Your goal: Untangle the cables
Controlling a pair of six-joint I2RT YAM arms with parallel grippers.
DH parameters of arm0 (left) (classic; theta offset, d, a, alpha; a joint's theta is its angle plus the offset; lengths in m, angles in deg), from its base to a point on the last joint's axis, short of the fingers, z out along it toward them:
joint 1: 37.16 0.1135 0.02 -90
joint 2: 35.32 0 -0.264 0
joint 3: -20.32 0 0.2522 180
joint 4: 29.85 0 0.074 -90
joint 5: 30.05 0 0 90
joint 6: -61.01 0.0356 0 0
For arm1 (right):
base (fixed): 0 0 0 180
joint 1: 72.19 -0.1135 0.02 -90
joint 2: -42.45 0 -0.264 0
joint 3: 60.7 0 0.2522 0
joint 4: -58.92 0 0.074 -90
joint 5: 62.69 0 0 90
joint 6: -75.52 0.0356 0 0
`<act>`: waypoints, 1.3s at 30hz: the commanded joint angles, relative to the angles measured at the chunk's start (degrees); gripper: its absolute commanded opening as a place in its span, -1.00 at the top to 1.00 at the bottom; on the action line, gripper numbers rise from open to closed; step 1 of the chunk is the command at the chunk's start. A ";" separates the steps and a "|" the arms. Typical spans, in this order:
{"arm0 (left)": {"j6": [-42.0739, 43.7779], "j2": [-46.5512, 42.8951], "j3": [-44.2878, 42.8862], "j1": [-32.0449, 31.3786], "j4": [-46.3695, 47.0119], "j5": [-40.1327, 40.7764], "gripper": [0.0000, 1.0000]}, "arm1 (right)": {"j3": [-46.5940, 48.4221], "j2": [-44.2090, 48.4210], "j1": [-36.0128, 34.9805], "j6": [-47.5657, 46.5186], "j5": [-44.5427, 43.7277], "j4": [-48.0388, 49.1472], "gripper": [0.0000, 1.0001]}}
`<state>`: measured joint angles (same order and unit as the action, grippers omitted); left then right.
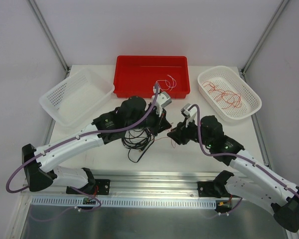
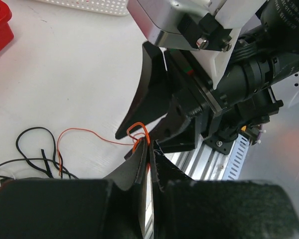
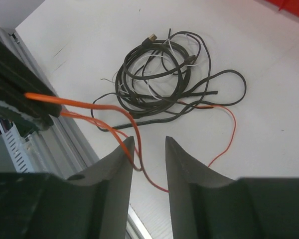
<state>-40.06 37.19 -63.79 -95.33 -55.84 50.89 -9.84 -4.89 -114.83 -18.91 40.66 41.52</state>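
Bright even light, soft shadows

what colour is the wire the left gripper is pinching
red-orange; the wire shows best in the left wrist view, pinched at the left gripper tips

The tabletop (image 1: 164, 154) is smooth, matt white. The red bin (image 1: 152, 59) looks like glossy plastic; white latticed plastic baskets (image 1: 65, 94) flank it. In front of it, the cables (image 1: 134, 142) have smooth sheaths.
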 commanded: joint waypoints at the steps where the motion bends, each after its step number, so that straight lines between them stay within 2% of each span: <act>1: 1.14 -1.85 -1.20 -0.54 2.30 -0.70 1.00 | 1.57 0.39 -0.26 -0.41 3.44 3.38 0.34; 4: 1.31 -1.76 -0.58 -0.45 2.30 1.66 0.96 | 1.48 1.45 -0.26 -1.10 2.74 2.15 0.98; 5: 1.14 -1.76 -0.41 -0.45 2.30 2.72 0.92 | 1.66 1.89 -0.26 -1.46 2.04 1.27 0.99; 8: 0.79 -2.11 0.82 -0.45 2.21 6.93 0.58 | 2.80 3.46 -0.08 -3.30 -0.67 -3.03 0.99; 9: 0.87 -2.28 1.09 -0.45 2.21 7.82 0.41 | 3.41 3.73 -0.17 -3.74 -1.73 -5.82 0.99; 12: 0.79 -3.68 1.53 -0.45 2.30 10.64 0.15 | 5.96 5.05 -0.08 -5.76 -6.65 -11.54 0.99; 13: 0.96 -4.13 1.70 -0.45 2.30 11.08 -0.04 | 7.79 5.23 -0.08 -6.12 -8.32 -13.22 0.99; 15: 1.40 -5.10 2.49 -0.36 2.30 12.57 -0.30 | 9.73 5.67 0.00 -7.17 -13.76 -17.96 0.99; 16: 2.27 -6.23 2.76 -0.36 2.30 13.10 -0.53 | 11.14 5.58 0.09 -7.44 -16.92 -19.72 0.99; 20: 4.56 -10.10 5.65 0.07 2.21 18.10 -0.98 | 18.69 3.13 1.93 -8.93 -29.83 -27.99 0.98; 25: 6.68 -14.93 10.57 6.83 0.28 17.60 -0.98 | 31.69 -1.96 6.41 -11.39 -37.50 -34.32 0.99; 27: 6.59 -15.82 12.68 12.43 -0.69 16.10 -0.98 | 37.65 -3.81 9.13 -12.18 -38.92 -34.86 0.98; 31: 6.41 -16.61 16.99 19.74 -2.97 16.62 -0.98 | 46.71 -9.00 14.93 -13.33 -39.45 -33.02 0.99; 35: 7.11 -14.86 20.95 22.31 -4.20 19.33 -0.98 | 53.94 -15.58 21.60 -15.95 -40.75 -27.06 0.99; 39: 8.34 -11.61 18.58 22.40 -8.16 21.10 -0.98 | 57.99 -20.94 27.50 -18.42 -41.21 -20.28 0.99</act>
<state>-33.83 24.88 -44.01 -73.21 -61.68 69.56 44.94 -22.63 -90.48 -33.92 1.75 14.17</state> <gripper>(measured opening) 0.992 0.024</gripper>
